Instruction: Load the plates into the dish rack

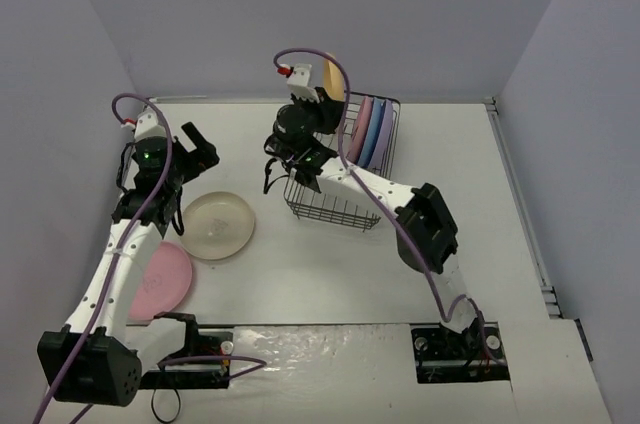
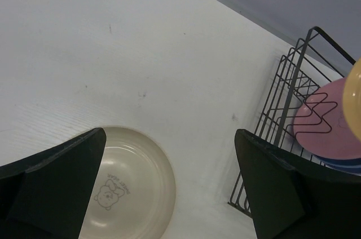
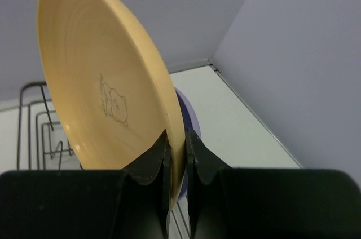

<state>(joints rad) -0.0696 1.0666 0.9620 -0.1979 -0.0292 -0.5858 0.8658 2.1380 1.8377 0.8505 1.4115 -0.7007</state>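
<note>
A yellow-orange round plastic plate (image 3: 107,81) is clamped upright by the right tool (image 3: 177,137) above the black wire dish rack (image 1: 330,209); left tool (image 1: 198,147) spread, empty.

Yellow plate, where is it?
Top view: the right pincer holds the yellow plate upright over the dish rack's far left corner, near the racked pink plate.

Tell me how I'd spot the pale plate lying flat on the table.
Find the black wire dish rack in the middle of the white table, then look left of it in the overhead view. Two plates lie flat there; the cream plate is the one closer to the rack. Unlike the pink plate, it is off-white with a small bear drawing inside.
</note>
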